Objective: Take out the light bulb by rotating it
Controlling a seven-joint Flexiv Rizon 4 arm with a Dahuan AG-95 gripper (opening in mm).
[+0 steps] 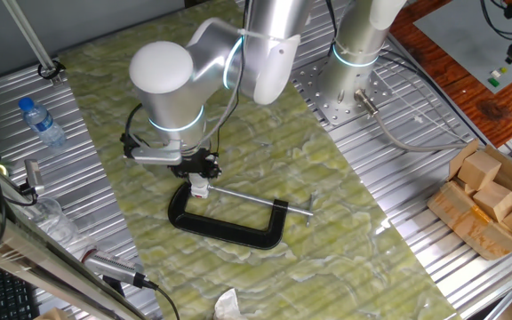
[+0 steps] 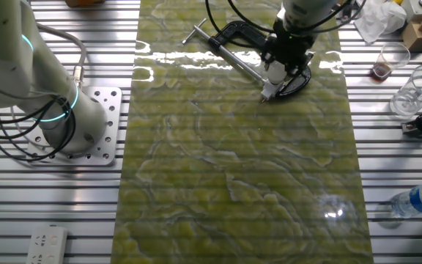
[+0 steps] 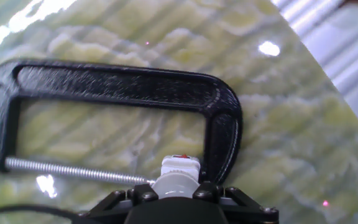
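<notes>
Just tool (image 1: 199,180) over clamped light bulb (image 3: 178,180)

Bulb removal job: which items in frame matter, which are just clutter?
Job:
- light bulb, held at the C-clamp's end
- black C-clamp on the green mat
- gripper, over the bulb

Clutter:
- water bottle
- wooden blocks
- plastic cup
- power strip

The light bulb (image 3: 178,175) stands inside the C-clamp (image 3: 123,87) on the mat (image 1: 327,178), seemingly touching its screw (image 3: 73,171).
</notes>
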